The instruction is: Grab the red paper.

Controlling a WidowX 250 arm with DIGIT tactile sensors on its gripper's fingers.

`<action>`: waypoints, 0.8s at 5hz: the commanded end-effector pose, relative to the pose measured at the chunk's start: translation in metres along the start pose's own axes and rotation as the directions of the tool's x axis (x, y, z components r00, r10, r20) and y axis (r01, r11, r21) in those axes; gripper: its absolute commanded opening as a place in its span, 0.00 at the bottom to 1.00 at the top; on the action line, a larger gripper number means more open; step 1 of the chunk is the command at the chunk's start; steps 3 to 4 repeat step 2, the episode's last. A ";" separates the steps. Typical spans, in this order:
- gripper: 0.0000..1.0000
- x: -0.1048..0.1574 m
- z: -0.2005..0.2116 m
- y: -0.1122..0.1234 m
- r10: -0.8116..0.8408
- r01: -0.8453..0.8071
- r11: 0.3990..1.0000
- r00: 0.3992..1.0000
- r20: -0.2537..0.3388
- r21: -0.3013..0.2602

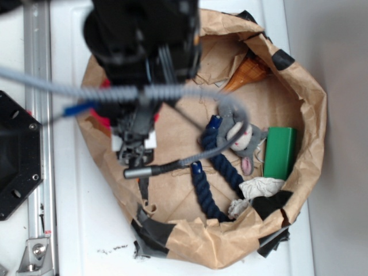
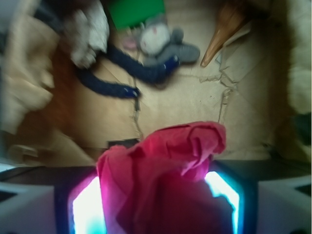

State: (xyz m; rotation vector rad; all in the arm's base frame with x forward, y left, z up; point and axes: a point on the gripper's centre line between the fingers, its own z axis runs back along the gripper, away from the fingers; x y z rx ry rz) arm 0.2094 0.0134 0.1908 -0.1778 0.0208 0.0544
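**Red paper between the jaws**

Nearest to the wrist camera is one ball of red paper (image 2: pixel 165 170) – it fills the space between the two lit fingers (image 2: pixel 87 207) of the gripper (image 2: pixel 156 204), which is closed on it from both sides. In the exterior view only small bits of red (image 1: pixel 103 122) show beside the dark arm (image 1: pixel 144 46), at the left side of the brown paper basin (image 1: pixel 299 86).

Farther in, on the basin floor, I count one dark blue rope (image 2: pixel 117 73), one grey plush mouse (image 2: pixel 163 41), one white paper wad (image 2: pixel 87 36), one green block (image 2: pixel 136 12) and one orange cone (image 2: pixel 222 34) – all well apart from the gripper. The arm points straight down.
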 end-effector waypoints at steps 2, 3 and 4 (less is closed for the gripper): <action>0.00 0.019 -0.015 -0.007 0.132 -0.146 0.984 0.983 0.132 0.101; 0.00 0.019 -0.015 -0.007 0.132 -0.146 0.984 0.983 0.132 0.101; 0.00 0.019 -0.015 -0.007 0.132 -0.146 0.984 0.983 0.132 0.101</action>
